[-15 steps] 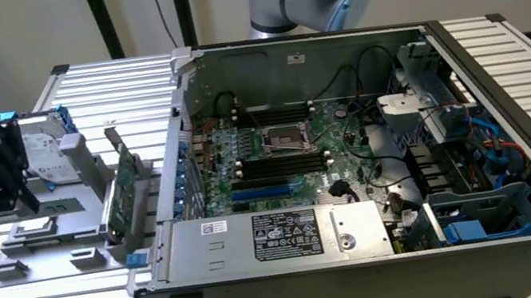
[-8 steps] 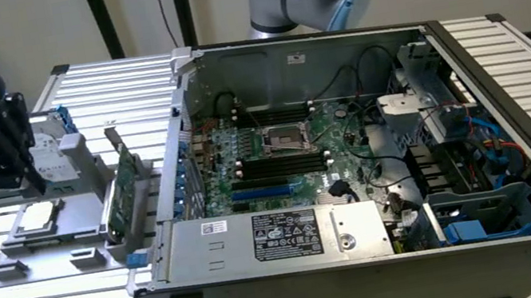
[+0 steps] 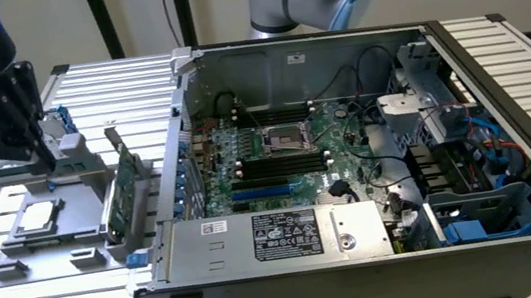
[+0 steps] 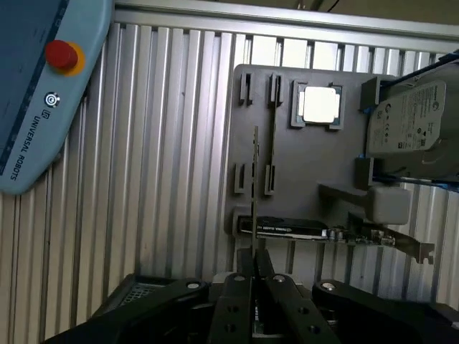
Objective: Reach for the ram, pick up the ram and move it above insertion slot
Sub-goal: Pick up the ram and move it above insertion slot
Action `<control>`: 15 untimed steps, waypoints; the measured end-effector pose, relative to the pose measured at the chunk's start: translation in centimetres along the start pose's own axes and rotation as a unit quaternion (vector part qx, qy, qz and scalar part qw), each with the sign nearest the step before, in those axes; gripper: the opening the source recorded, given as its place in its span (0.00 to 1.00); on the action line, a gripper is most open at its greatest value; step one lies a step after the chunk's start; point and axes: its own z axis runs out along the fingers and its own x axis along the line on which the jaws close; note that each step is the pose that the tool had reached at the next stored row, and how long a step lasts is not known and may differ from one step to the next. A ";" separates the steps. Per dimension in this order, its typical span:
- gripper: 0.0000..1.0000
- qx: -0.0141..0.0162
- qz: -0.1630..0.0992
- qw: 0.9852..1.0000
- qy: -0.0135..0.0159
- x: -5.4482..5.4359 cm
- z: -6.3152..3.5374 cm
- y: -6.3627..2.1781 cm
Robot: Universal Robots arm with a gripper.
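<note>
The gripper (image 4: 254,254) has its fingers drawn narrow, pinching the ram (image 4: 256,179), which the wrist view shows edge-on as a thin green stick reaching out from between the fingertips. The ram lies over the gray fixture tray (image 4: 308,165), beside a narrow dark slot (image 4: 272,136) and near the processor chip (image 4: 320,104), the expansion card (image 4: 301,229) and the hard drive (image 4: 412,118). In the exterior view the tray sits to the left of the open computer case (image 3: 510,59), well apart from the black memory slots (image 3: 284,164) on its motherboard.

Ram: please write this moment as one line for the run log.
pincer: shut on the ram | position: over the gray holder, beside the open computer case | stage: ram not yet over the case
</note>
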 end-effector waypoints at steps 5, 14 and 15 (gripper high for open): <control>0.13 0.000 0.000 1.000 -0.001 0.0 -1.06 -1.57; 0.13 0.001 0.000 1.000 -0.009 -0.2 -1.74 -4.01; 0.13 0.001 0.000 1.000 -0.010 -0.2 -1.77 -4.31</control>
